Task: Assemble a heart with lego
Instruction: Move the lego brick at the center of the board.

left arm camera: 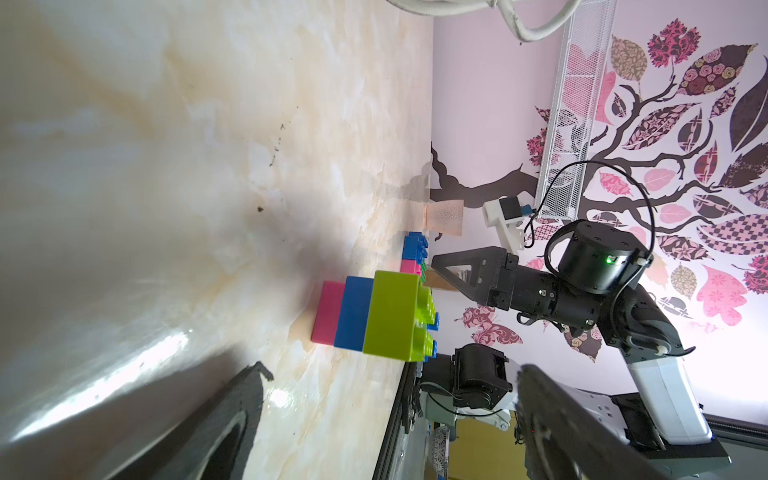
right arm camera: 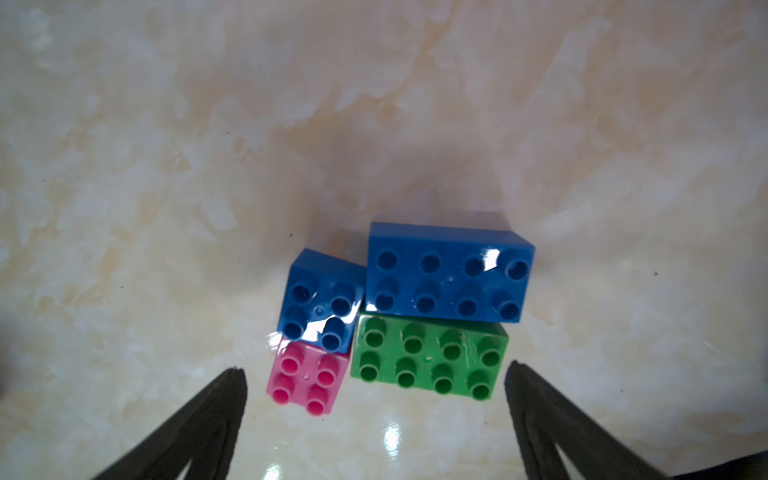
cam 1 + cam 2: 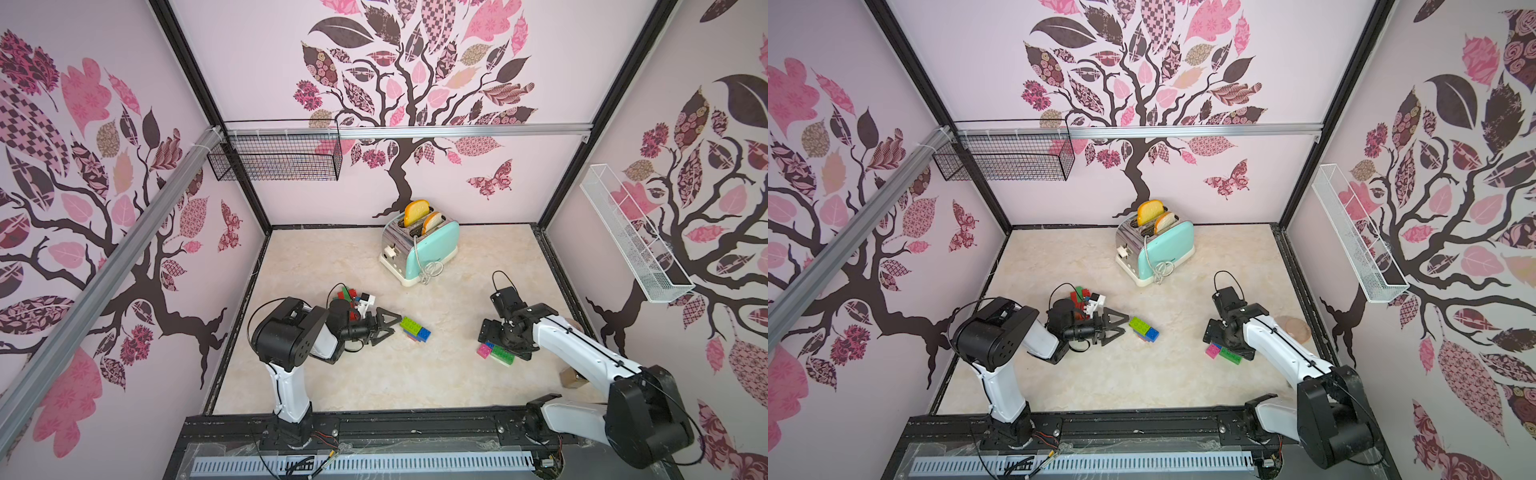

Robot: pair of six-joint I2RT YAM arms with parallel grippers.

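Observation:
A small lego stack (image 3: pixel 415 328), lime on blue on pink, stands mid-table; the left wrist view shows it as well (image 1: pixel 386 318). My left gripper (image 3: pixel 395 325) lies level just left of the stack, open, its jaws wide and empty (image 1: pixel 390 374). More red and green lego (image 3: pixel 347 294) is heaped behind the left wrist. At the right, my right gripper (image 3: pixel 503 347) points down, open, over a flat cluster of bricks. These are a blue 2x4 (image 2: pixel 451 274), a blue 2x2 (image 2: pixel 320 303), a pink 2x2 (image 2: pixel 307 378) and a green 2x4 (image 2: pixel 428 359). Neither of its black fingertips (image 2: pixel 237 374) touches a brick.
A mint toaster (image 3: pixel 419 245) with two toast slices stands at the back, its cord trailing forward. A black wire basket (image 3: pixel 274 162) hangs on the back wall and a white one (image 3: pixel 631 241) on the right wall. A tan round object (image 3: pixel 1293 328) sits near the right wall.

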